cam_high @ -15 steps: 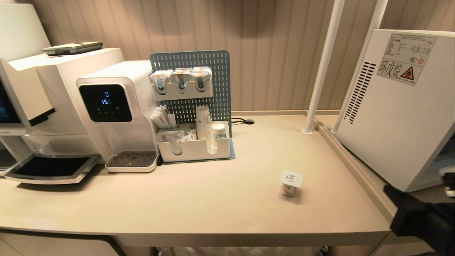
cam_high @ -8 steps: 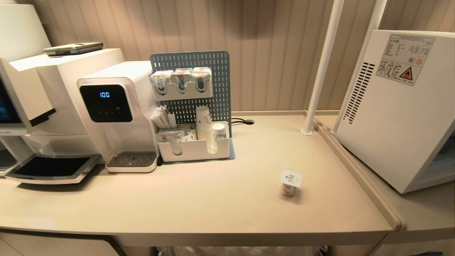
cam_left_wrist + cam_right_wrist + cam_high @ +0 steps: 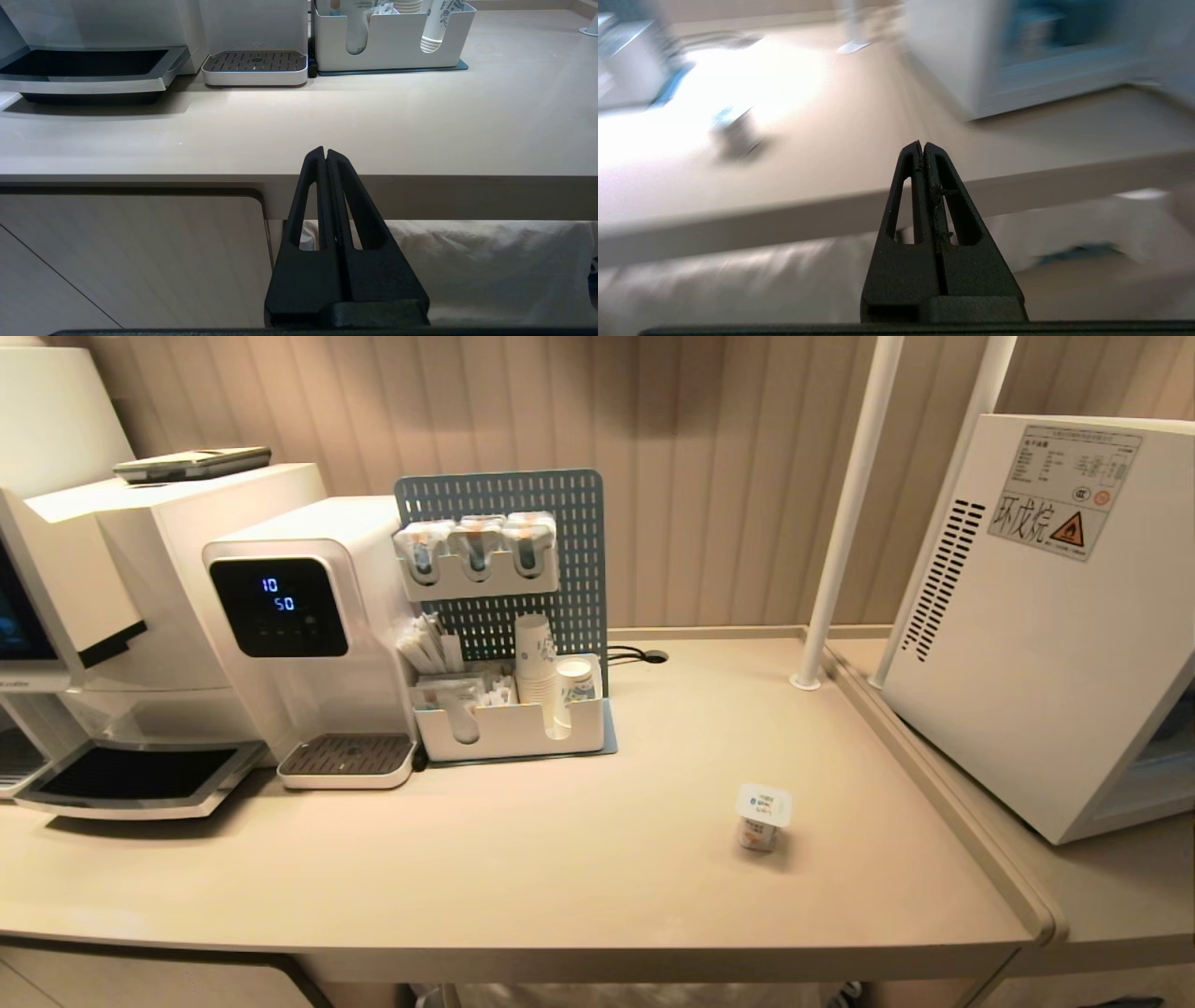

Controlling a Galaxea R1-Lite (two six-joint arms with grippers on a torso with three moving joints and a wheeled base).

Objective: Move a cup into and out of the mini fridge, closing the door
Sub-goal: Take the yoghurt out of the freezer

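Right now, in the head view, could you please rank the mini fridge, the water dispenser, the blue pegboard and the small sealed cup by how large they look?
1. Mini fridge, though the frame cuts it off.
2. Water dispenser.
3. Blue pegboard, only somewhat smaller.
4. Small sealed cup, by far the smallest.

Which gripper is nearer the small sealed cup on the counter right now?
Right, I judge. The right gripper is low off the counter edge facing the sealed cup; the left gripper is parked before the drip trays, further along.

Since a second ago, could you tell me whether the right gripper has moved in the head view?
Yes. It was at the lower right corner below the mini fridge; it has withdrawn out of the head view. The right gripper is now moving, shut, below the counter edge.
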